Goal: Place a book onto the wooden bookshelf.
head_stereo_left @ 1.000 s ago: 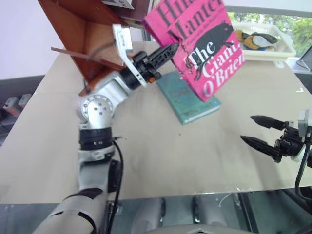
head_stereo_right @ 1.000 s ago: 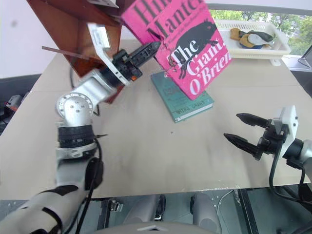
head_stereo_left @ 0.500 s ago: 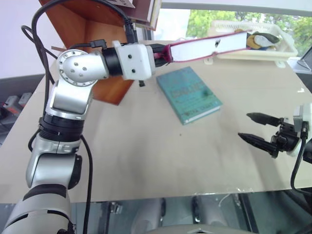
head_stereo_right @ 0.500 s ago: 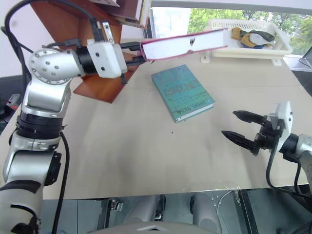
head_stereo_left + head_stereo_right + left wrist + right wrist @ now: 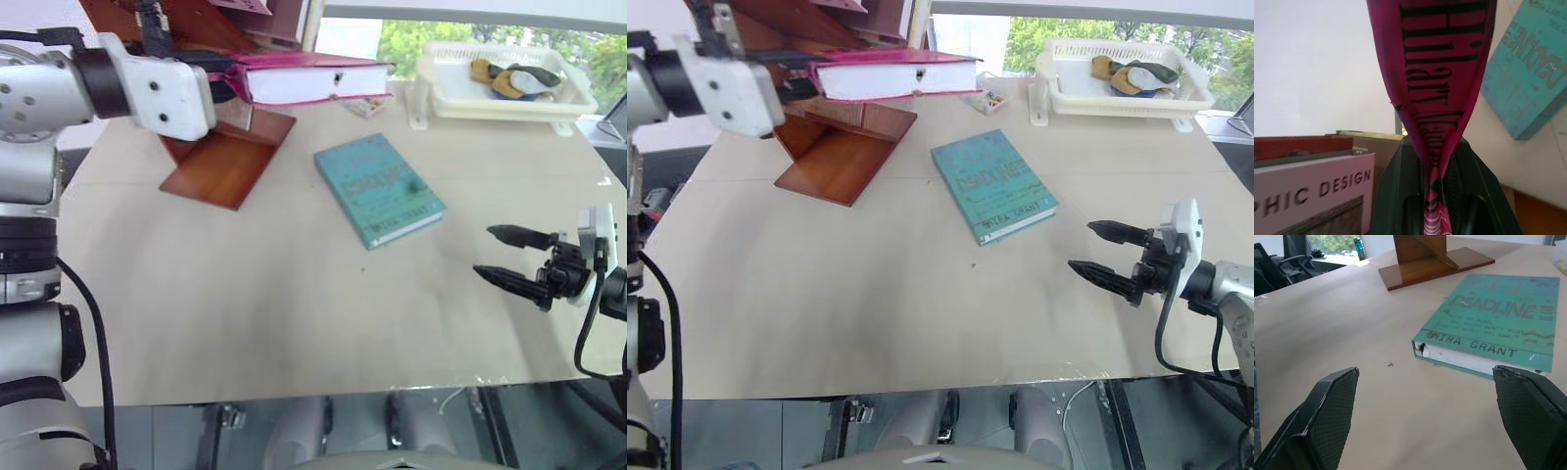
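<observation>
The book (image 5: 294,80), clamped in the left hand (image 5: 227,83), has been rolled flat and swung up beside the wooden bookshelf (image 5: 220,162), ready for insertion; the right hand (image 5: 514,257) is held apart.

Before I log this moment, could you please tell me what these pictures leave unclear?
- Pink book: front cover faces down, seen edge-on in the head views.
- Wooden bookshelf: upper compartments cut off by the frame's top edge.
- White basket: contents too small to name.
- Left gripper: fingertips hidden behind the book's cover.
</observation>
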`<move>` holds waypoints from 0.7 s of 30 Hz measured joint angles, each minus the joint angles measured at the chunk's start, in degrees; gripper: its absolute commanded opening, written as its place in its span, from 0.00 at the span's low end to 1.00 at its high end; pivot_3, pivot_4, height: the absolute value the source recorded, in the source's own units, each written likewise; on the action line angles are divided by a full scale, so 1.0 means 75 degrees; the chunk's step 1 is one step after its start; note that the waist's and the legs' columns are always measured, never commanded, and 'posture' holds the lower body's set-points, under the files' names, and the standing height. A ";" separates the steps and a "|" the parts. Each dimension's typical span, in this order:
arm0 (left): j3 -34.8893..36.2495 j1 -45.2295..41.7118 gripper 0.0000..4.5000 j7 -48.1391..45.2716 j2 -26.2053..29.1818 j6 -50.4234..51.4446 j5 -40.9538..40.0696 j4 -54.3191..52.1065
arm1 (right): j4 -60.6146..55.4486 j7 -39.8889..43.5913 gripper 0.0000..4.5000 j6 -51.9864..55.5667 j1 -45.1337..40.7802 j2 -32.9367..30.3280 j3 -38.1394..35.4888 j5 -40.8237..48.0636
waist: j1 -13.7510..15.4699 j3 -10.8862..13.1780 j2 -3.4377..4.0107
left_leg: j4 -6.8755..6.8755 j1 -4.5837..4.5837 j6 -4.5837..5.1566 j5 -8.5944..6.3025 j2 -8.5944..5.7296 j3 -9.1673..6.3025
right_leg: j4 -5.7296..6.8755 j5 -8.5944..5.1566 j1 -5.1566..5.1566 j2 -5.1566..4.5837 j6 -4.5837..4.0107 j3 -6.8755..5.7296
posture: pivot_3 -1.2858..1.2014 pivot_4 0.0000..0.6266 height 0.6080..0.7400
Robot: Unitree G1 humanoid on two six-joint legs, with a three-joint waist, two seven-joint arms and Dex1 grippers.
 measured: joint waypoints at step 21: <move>0.0198 0.0407 0.02 -0.0065 0.1810 -0.0161 0.1702 0.1143 | 0.0573 0.0410 1.00 -0.0286 -0.0531 0.0000 0.0231 -0.0196 | -0.0171 0.0010 -0.0007 | 0.0013 0.0008 0.0004 -0.0001 0.0007 0.0001 | 0.0021 -0.0001 0.0003 0.0015 0.0001 0.0000 | 0.52 0.24 1.00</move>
